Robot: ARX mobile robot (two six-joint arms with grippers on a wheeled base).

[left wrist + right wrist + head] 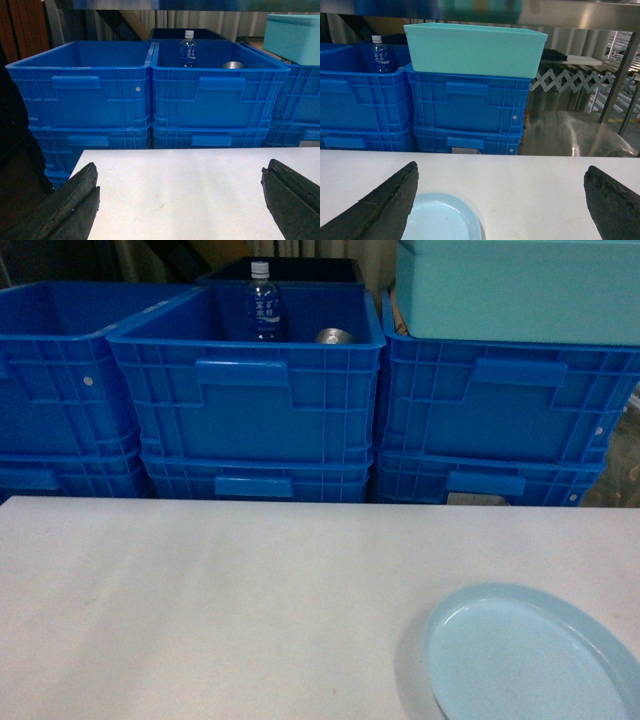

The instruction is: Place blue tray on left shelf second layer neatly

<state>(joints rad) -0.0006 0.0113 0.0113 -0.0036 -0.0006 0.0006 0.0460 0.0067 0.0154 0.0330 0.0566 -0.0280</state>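
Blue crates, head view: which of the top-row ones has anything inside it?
The middle crate: a water bottle and a metal can stand in it. The left crate looks empty, and the right crate is covered by a teal box.

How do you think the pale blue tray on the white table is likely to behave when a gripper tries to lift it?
The blue tray looks like thin, rigid plastic, so probably light and stiff. It lies flat on the table, so it likely needs a pinch at its raised rim. Its smooth surface may slip or slide if pushed.
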